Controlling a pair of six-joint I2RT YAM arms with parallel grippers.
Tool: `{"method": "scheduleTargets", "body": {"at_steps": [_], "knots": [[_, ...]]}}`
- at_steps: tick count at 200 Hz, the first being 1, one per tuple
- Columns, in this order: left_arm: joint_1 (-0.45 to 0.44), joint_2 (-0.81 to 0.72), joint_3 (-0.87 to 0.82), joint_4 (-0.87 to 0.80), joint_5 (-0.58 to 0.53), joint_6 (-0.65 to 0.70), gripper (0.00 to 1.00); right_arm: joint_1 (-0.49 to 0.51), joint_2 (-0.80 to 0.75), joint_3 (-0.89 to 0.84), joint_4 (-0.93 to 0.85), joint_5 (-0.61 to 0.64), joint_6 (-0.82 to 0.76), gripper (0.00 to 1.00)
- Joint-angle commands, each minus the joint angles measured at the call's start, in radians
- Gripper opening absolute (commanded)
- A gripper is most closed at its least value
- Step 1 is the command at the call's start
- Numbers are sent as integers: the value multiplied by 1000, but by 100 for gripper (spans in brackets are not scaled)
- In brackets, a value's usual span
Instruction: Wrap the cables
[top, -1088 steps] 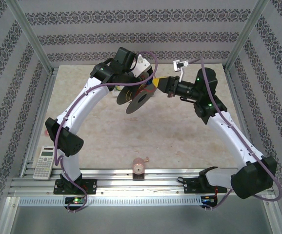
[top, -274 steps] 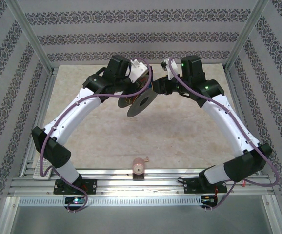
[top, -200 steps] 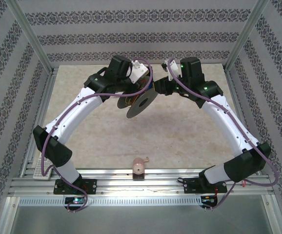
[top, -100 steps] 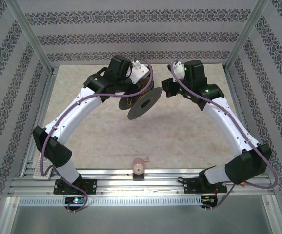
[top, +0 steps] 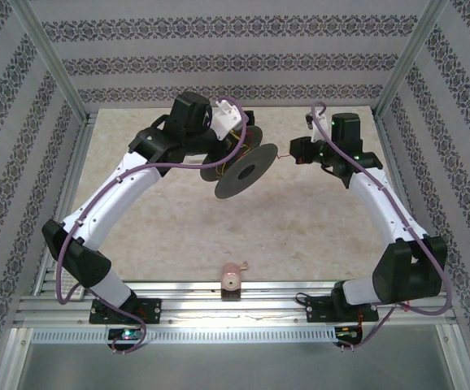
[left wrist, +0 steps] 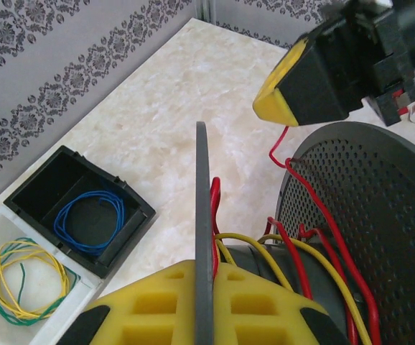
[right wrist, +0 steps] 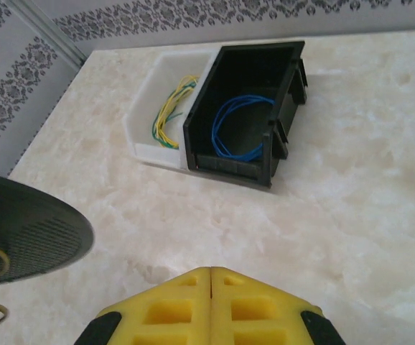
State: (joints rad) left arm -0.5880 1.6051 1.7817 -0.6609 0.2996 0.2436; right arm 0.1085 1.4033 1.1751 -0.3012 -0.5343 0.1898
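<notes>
The cables are a thin red wire (left wrist: pixel 327 226) wound round the hub of a dark grey spool (top: pixel 241 172), beside turns of yellow wire (left wrist: pixel 245 237). My left gripper (left wrist: pixel 203 272) is shut on the thin edge of one spool flange (left wrist: pixel 202 187) and holds the spool above the table. A free stretch of red wire (top: pixel 282 157) runs from the spool to my right gripper (top: pixel 296 153). In the left wrist view that wire (left wrist: pixel 280 141) rises to the right gripper's yellow tip (left wrist: pixel 278 100). The right gripper (right wrist: pixel 212 274) has its pads pressed together.
A white bin with a yellow-green wire coil (right wrist: pixel 166 109) and a black bin with a blue wire coil (right wrist: pixel 242 123) stand side by side at the table's back, near the middle. A small pink object (top: pixel 232 279) sits on the front rail. Patterned walls enclose the table.
My right gripper has shut and pulled away to the right of the spool, drawing a length of red wire out between them. The left arm has shifted slightly with the spool.
</notes>
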Motion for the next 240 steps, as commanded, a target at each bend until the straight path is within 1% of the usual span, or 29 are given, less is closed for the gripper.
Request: {"method": "scheduleTargets", "body": {"at_steps": [1,30,73,91,106,123,135,137,146,157,168,169,171,172,174,190,210,226,240], "knots": [[-6,-61,8,66,33,14,0,-32,-3,-57,100,-41,40,0],[9,-77,3,90,38,0,0,-55,6,-117,147,-52,58,0],[54,-105,-16,145,126,-64,0,-65,45,-180,201,-36,66,0],[78,-119,-29,185,181,-108,0,-64,61,-208,243,-29,88,0],[86,-125,-28,198,203,-122,0,-64,70,-233,288,-39,117,0],[88,-121,-17,185,203,-117,0,-64,64,-245,331,-82,145,0],[88,-113,-8,165,192,-108,0,-69,53,-229,337,-153,152,0],[88,-112,-6,161,190,-106,0,-70,49,-225,335,-167,152,3],[88,-103,-1,144,180,-98,0,-70,29,-199,322,-225,148,25],[86,-94,1,126,163,-89,0,-70,4,-146,272,-296,131,48],[85,-78,5,101,144,-82,0,-69,-22,-80,200,-346,108,69],[85,-76,5,98,143,-81,0,-68,-26,-75,194,-349,107,72],[85,-73,6,93,139,-79,0,-67,-31,-65,185,-355,104,87],[85,-71,7,89,137,-78,0,-67,-35,-60,178,-359,103,92],[83,-67,8,84,134,-77,0,-66,-39,-49,171,-365,100,97],[75,-36,10,42,103,-61,0,-65,-78,20,110,-412,94,98],[59,-8,5,15,68,-43,0,-65,-102,88,30,-377,132,98],[48,10,6,1,47,-31,0,-63,-95,133,-22,-403,148,98],[37,27,17,-19,27,-16,0,-50,-98,145,-29,-410,150,98]]}}
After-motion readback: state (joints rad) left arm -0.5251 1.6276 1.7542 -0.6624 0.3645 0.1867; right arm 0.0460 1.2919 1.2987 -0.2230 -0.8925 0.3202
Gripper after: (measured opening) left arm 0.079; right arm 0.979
